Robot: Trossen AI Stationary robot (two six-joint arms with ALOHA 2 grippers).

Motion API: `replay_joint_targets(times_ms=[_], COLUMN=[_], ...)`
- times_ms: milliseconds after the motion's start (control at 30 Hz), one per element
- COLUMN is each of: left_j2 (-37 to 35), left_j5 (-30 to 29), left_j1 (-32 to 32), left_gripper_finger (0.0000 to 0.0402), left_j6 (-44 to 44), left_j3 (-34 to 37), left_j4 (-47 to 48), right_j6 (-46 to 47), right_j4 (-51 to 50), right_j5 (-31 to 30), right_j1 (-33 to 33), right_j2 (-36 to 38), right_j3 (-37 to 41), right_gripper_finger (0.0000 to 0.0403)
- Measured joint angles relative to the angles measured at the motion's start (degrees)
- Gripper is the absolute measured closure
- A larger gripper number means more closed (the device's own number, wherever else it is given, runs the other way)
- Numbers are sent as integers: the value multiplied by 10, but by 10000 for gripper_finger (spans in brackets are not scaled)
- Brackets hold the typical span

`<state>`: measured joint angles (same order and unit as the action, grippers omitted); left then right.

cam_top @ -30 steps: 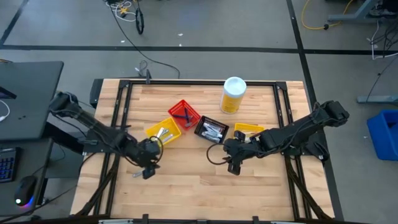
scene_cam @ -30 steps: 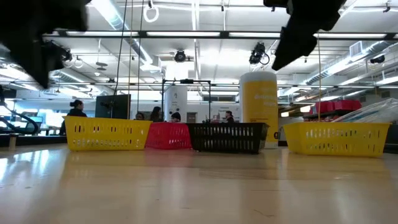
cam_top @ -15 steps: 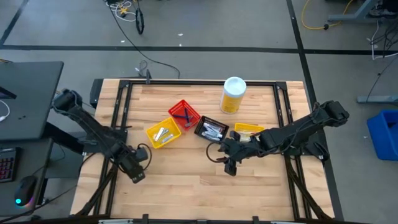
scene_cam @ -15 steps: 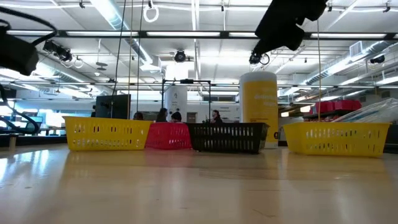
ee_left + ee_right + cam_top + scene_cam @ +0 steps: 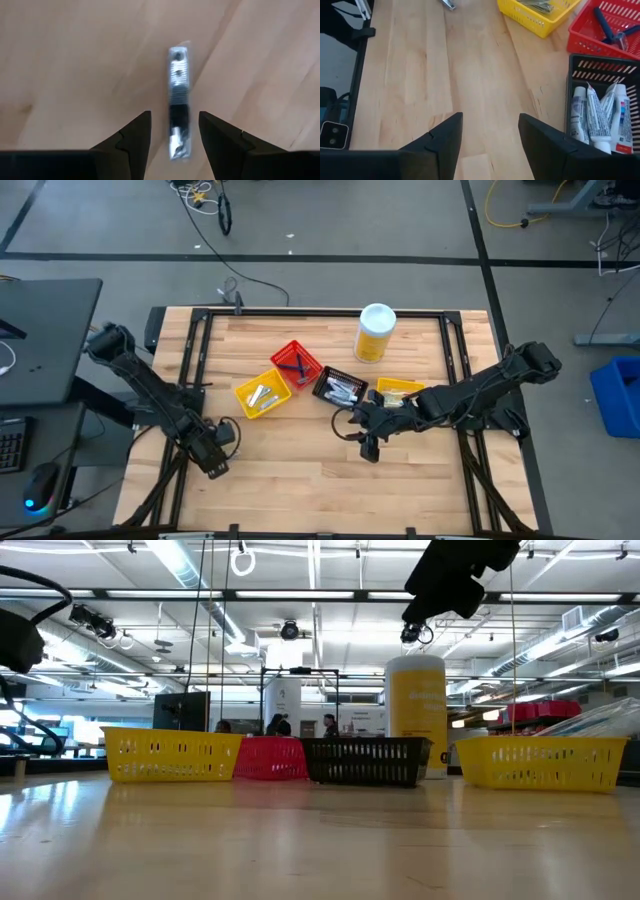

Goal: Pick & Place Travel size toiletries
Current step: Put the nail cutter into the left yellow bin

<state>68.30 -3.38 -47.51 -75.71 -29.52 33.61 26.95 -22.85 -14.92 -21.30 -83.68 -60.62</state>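
A small silver metal toiletry piece (image 5: 178, 75) lies flat on the bare wood near the table's left front. My left gripper (image 5: 175, 116) (image 5: 213, 464) hangs over it, pointing steeply down and open, one finger on each side of its near end, not touching it. My right gripper (image 5: 490, 118) (image 5: 368, 448) is open and holds nothing, hovering above the table's middle, in front of the black bin (image 5: 580, 65). That bin holds white tubes (image 5: 600, 117). The red bin (image 5: 607, 37) holds blue razors (image 5: 607, 27), and the yellow bin (image 5: 262, 393) holds silver pieces.
A big yellow bottle with a white lid (image 5: 376, 332) stands at the far middle. A second yellow bin (image 5: 400, 389) sits under my right arm. The bins stand in a row across the middle (image 5: 270, 758). Bare wood stretches along the near side.
My left gripper has gone toward the table's left and near edges and has sunk lower, turning as it went. It now hangs over the silver piece. My right gripper has stayed in place and tipped up a little.
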Motion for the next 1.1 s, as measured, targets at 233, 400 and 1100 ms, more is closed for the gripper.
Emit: replay_joint_targets(times_ms=[233,400,1100], left_j2=[76,90,95], left_j5=[13,8,-175], left_j1=[-12,-12,-4], left_gripper_finger=[228,228,348], left_j6=[-1,-4,16], left_j3=[-4,-12,-76], left_j4=[-39,-18,-8], right_j6=[-9,-9,-9], right_j4=[0,0,15], right_j5=[0,0,1], right_j1=[0,0,0], right_j2=[0,0,-5], right_j3=[0,0,0], right_gripper_finger=[203,209,221])
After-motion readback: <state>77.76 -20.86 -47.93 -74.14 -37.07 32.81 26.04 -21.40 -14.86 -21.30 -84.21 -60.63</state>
